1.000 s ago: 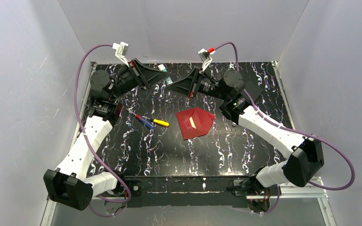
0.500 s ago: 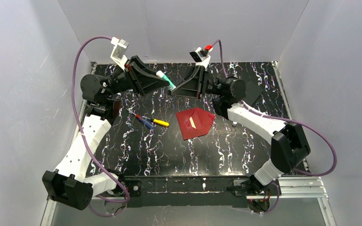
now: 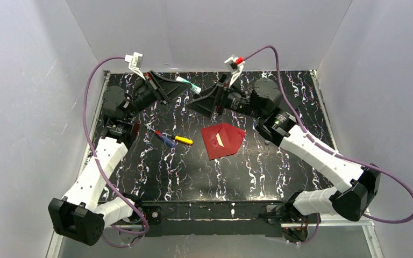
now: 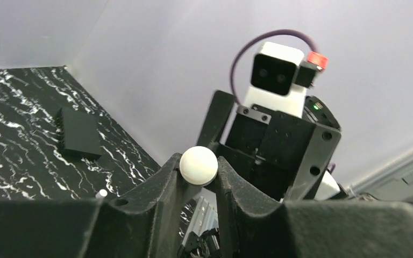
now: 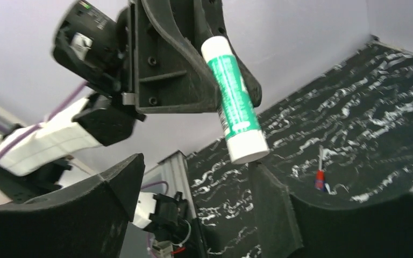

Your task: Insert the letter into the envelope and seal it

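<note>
The dark red envelope (image 3: 223, 141) lies flat mid-table, its pointed flap toward the back. A thin pale strip (image 3: 221, 141) shows at its middle; the letter is otherwise hidden. My left gripper (image 3: 184, 85) is raised over the back of the table, shut on a white and green glue stick (image 3: 189, 85). That stick's round white end (image 4: 198, 165) sits between my left fingers. My right gripper (image 3: 192, 102) faces it with its jaws open and nothing between them. The stick's lower end (image 5: 247, 153) hangs just above the right fingertip (image 5: 261, 177).
A red-handled tool with blue and yellow pieces (image 3: 169, 138) lies left of the envelope. A black square sheet (image 3: 293, 99) lies at the back right, and a small white piece (image 3: 268, 141) sits near the right arm. Grey walls close in three sides.
My right gripper has opened wide and turned a little, still close to the glue stick's end. The left gripper, still holding the stick, shifted slightly back. The envelope has not moved.
</note>
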`<state>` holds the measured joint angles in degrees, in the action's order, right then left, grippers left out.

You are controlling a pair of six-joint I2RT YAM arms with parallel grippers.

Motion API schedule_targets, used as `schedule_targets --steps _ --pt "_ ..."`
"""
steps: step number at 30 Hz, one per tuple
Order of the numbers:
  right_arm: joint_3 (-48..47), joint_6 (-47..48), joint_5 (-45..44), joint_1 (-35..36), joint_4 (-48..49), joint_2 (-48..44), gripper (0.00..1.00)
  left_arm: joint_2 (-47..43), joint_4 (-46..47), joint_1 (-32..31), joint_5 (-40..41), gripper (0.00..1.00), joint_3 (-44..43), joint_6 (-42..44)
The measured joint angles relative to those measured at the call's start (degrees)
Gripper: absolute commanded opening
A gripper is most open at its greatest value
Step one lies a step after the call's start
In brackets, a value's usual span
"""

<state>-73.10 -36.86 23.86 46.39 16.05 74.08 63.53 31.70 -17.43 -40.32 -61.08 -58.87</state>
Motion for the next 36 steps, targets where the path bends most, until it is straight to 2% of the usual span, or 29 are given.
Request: schedule_targets --steps 3,8,12,16,17,20,22,24,26,28,30,35,36 --pt "-2.3 6.3 -4.1 1.6 -6.3 1.1 0.61 -0.1 -3.1 0.2 1.9 0.00 0.0 0.4" --pt "-4.6 12.1 -8.0 1.7 -12.3 2.3 0.55 1.2 -6.3 0.5 1.9 0.00 -0.6 0.7" --pt "-5.4 14.9 -9.9 1.7 -14.7 2.4 0.37 1.7 -7.0 0.7 0.5 0.00 -1.0 1.3" --pt "-5.8 16.4 -10.4 1.7 -16.1 2.4 0.29 2.0 -7.8 1.2 -2.2 0.00 -2.2 2.8" --pt "-5.9 16.7 -10.3 1.7 -16.2 2.4 0.31 2.2 -7.8 1.2 -3.0 0.00 -2.6 3.1" --pt "-6.2 17.1 -10.1 1.7 -16.5 2.4 0.54 2.9 -7.8 1.6 -5.5 0.00 -3.6 4.5" --pt "-6.3 17.4 -9.9 1.7 -16.3 2.4 0.60 3.2 -7.8 1.6 -6.9 0.00 -3.8 5.0" --pt "-6.4 17.6 -10.0 1.7 -16.4 2.4 0.60 3.6 -8.0 1.6 -8.0 0.00 -3.8 5.4" --pt "-6.6 17.6 -10.3 1.7 -16.5 2.4 0.52 3.9 -8.3 1.6 -8.9 0.00 -3.8 5.5" --pt "-6.8 17.7 -10.7 1.7 -16.5 2.4 0.33 4.2 -8.4 1.6 -9.4 0.00 -3.8 5.8" --pt "-7.1 18.0 -10.8 1.7 -16.7 2.5 0.22 4.3 -8.6 1.6 -9.9 0.00 -4.0 5.9" --pt "-7.9 18.3 -7.9 1.6 -17.3 3.1 0.01 4.4 -8.6 2.0 -11.3 0.00 -4.6 5.8" --pt "-8.2 18.3 -7.1 1.4 -17.4 3.3 0.01 4.4 -8.6 2.1 -11.5 0.00 -4.6 5.8"
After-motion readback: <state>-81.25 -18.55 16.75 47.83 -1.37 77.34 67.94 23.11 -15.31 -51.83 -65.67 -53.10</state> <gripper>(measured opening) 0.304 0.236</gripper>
